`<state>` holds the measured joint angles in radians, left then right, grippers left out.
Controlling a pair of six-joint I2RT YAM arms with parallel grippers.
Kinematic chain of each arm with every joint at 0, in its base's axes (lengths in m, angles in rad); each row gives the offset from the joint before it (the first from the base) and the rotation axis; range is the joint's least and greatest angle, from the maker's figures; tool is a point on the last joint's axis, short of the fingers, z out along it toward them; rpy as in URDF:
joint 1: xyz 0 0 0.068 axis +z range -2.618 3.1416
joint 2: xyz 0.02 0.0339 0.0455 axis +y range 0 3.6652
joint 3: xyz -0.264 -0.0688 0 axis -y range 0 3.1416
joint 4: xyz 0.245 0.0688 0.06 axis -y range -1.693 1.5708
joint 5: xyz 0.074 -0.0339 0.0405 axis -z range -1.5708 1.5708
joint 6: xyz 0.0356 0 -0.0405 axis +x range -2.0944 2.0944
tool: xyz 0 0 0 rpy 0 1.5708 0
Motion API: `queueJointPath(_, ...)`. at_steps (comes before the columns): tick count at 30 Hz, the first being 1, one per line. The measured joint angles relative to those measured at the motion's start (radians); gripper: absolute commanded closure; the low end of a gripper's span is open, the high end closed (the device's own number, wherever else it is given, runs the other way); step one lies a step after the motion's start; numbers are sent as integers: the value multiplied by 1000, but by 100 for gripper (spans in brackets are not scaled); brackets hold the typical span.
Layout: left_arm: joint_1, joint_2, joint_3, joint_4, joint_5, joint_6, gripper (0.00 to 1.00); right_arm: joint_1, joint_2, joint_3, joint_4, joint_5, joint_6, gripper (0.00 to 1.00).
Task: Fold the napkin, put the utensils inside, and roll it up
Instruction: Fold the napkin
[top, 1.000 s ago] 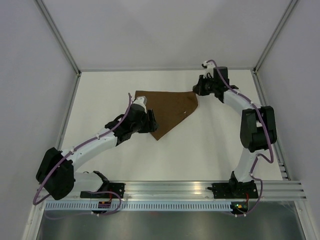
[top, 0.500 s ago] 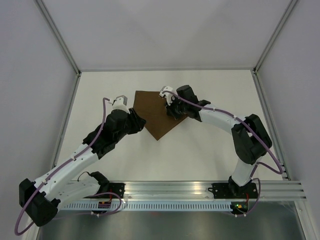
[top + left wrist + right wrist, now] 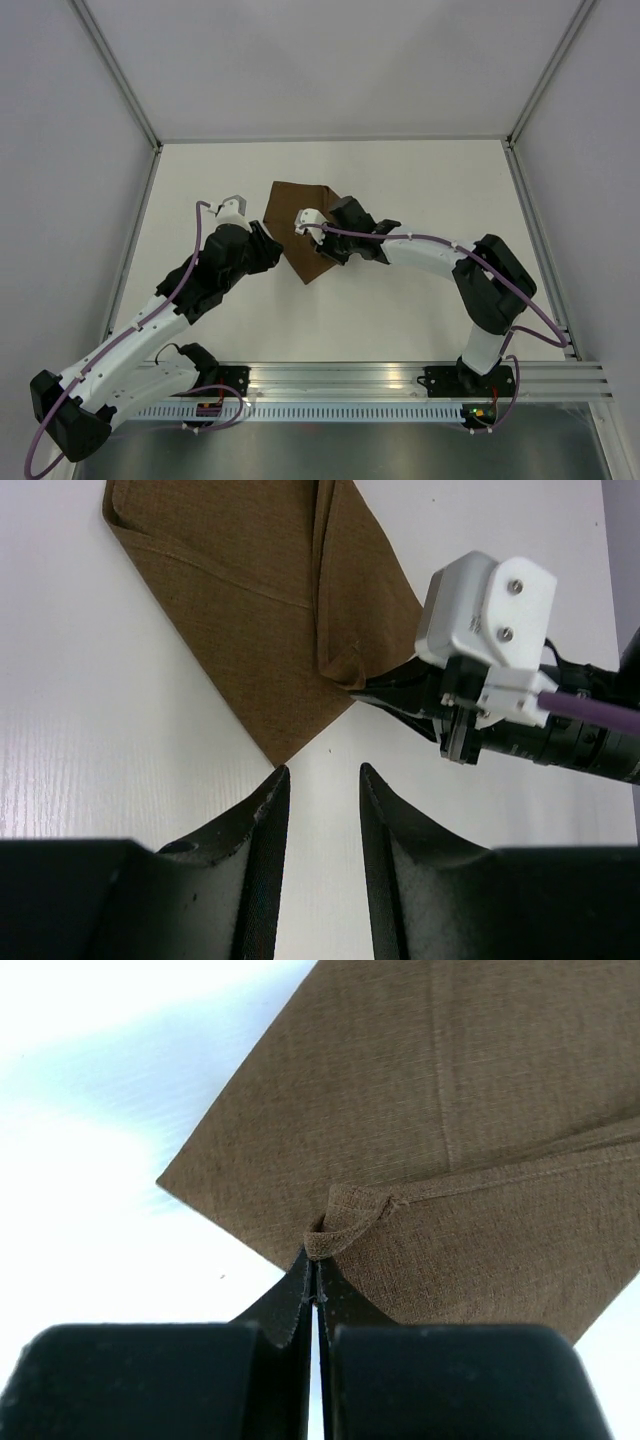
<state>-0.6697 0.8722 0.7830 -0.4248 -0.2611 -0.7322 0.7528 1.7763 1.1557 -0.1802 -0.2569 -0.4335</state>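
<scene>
- While the napkin lies partly folded on the table, the right gripper pinches its turned-over corner.
- left gripper hovers just beside it, fingers apart.

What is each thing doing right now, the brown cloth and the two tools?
napkin: lying flat, partly folded, one corner curled up.
right tool: shut, pinching the napkin's curled corner.
left tool: open, holding nothing, beside the napkin's point.

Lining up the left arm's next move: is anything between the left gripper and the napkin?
Only bare table. The left wrist view shows the left gripper facing a corner of the napkin across a white strip.
</scene>
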Motion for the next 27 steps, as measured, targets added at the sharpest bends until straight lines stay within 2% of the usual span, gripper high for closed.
queueJointPath(14,0,0,0,-1,0,0,59,53,36,-21,0,25,-27,98)
queueJointPath(19,0,-10,0,-1,0,0,56,55,85,12,-1,27,-22,87)
queueJointPath(23,0,-19,0,-1,0,0,53,56,100,32,-4,24,-14,85)
queueJointPath(27,0,-25,-1,-1,0,0,52,57,106,55,-17,11,-8,78)
